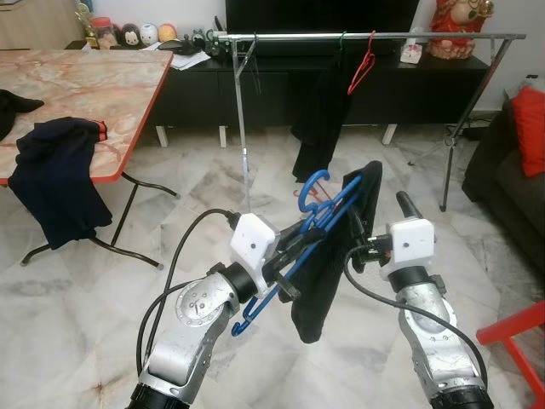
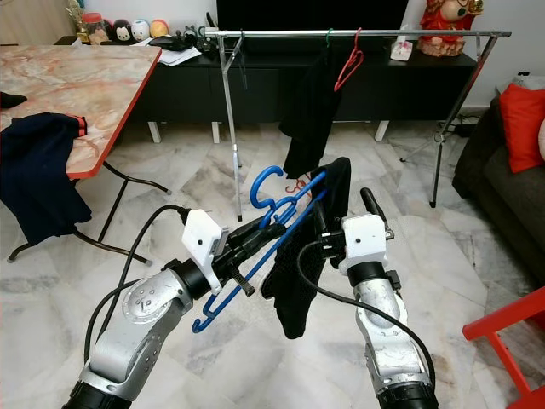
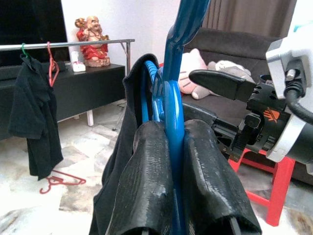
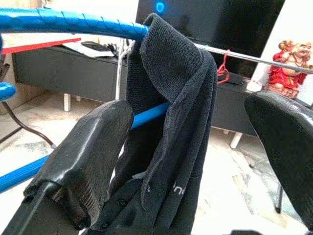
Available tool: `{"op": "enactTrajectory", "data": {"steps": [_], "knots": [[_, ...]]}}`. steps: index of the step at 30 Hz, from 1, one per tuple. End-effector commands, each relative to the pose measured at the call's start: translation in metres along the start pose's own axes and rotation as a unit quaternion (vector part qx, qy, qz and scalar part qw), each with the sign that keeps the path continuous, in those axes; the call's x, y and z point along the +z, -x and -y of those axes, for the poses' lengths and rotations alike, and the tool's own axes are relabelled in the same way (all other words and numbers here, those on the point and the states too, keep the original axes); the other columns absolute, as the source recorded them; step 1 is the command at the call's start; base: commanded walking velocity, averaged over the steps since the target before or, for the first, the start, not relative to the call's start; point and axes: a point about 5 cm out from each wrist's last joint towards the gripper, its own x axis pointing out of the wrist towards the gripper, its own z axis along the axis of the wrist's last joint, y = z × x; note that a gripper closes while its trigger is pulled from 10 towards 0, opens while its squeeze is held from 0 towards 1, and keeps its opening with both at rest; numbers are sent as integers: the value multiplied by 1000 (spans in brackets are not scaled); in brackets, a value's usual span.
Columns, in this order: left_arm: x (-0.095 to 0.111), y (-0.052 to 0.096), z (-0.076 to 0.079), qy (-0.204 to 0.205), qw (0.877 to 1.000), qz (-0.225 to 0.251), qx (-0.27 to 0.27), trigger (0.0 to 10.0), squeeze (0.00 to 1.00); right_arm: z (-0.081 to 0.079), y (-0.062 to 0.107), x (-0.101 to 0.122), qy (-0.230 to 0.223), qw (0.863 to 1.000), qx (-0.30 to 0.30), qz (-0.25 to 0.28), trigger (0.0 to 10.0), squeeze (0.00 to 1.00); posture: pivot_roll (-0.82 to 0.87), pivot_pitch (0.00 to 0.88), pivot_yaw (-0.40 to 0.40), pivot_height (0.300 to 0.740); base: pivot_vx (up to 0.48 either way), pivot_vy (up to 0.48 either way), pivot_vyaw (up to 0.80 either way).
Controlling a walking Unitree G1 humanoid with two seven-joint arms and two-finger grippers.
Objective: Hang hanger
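Observation:
A blue hanger (image 1: 319, 204) with a black garment (image 1: 336, 256) draped on it hangs in the air in front of me. My left gripper (image 1: 294, 247) is shut on the blue hanger; its fingers (image 3: 146, 171) clamp the blue bar in the left wrist view. My right gripper (image 1: 375, 223) stands open beside the garment, its fingers (image 4: 93, 147) on either side of the cloth (image 4: 171, 127). Beyond stands a metal clothes rail (image 1: 366, 37) with a black shirt (image 1: 319, 119) and a red hanger (image 1: 362, 66) on it.
A marble-topped table (image 1: 85, 85) with a dark garment (image 1: 55, 175) over its edge stands at left. A black TV cabinet (image 1: 341, 81) runs behind the rail. A dark sofa with a red cushion (image 1: 530, 128) is at right, a red stool (image 1: 515, 336) near my right arm. A red hanger (image 3: 61, 181) lies on the floor.

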Motion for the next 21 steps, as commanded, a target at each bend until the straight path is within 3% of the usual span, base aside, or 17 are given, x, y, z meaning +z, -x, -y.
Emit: {"op": "enactTrajectory", "data": {"steps": [1,21], "knots": [[21,-7,6,-13,999,48,-17,10000,0,2,-4,2,4,1000,-6,6,10000,0,-117,0,-35,740,0,0,0],[21,-7,6,-13,999,48,-17,10000,0,1,-5,2,6,1000,-4,7,10000,0,-117,0,-35,740,0,0,0]]}}
